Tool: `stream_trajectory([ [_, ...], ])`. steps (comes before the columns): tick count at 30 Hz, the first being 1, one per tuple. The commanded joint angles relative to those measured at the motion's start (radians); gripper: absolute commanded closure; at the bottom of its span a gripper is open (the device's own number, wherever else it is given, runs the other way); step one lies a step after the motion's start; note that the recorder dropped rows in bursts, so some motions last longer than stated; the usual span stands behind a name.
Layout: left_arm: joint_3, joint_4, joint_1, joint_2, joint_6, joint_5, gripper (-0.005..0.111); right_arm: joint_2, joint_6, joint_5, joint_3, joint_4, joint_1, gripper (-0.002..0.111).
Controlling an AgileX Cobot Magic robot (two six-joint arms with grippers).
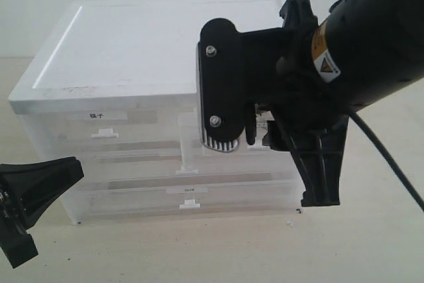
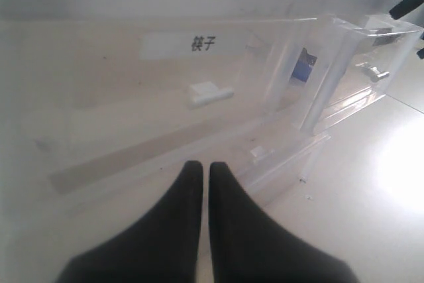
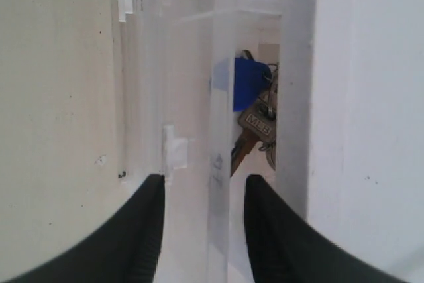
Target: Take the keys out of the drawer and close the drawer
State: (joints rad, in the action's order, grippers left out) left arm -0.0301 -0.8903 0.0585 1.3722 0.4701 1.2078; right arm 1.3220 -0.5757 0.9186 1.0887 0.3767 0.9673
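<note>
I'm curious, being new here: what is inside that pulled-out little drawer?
Keys with a blue fob lie inside the drawer. Its frosted front and the cabinet top hide the rest.

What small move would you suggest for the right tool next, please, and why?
Probably lower the open right tool into the frosted translucent plastic drawer toward the silver metal keys with a blue fob: they lie ungrasped inside its open gap.

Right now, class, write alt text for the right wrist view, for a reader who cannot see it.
Keys with a blue fob lie in a frosted drawer pulled partly out from under a white cabinet top. The open gripper frames the drawer's front wall and white tab handle between two black fingers.
</note>
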Motion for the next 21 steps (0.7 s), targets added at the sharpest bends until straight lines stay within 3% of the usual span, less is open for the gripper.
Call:
stream_trajectory([
  [1, 0.003, -0.003, 0.002, 0.002, 0.006, 0.013, 0.102, 0.036, 0.028, -0.015, 0.005, 0.026, -0.005, 0.073],
  [10, 0.003, -0.003, 0.002, 0.002, 0.006, 0.013, 0.102, 0.038, 0.044, -0.022, 0.005, 0.017, -0.005, 0.074],
  [12, 0.003, -0.003, 0.002, 0.002, 0.006, 0.013, 0.102, 0.038, 0.044, -0.015, 0.005, 0.01, -0.005, 0.08],
  [16, 0.003, -0.003, 0.002, 0.002, 0.006, 0.013, 0.102, 0.038, 0.044, -0.003, 0.005, 0.007, -0.005, 0.109],
  [21, 0.003, 0.001, 0.002, 0.002, -0.001, 0.013, 0.102, 0.033, 0.013, 0.045, 0.005, -0.001, 0.001, 0.108],
])
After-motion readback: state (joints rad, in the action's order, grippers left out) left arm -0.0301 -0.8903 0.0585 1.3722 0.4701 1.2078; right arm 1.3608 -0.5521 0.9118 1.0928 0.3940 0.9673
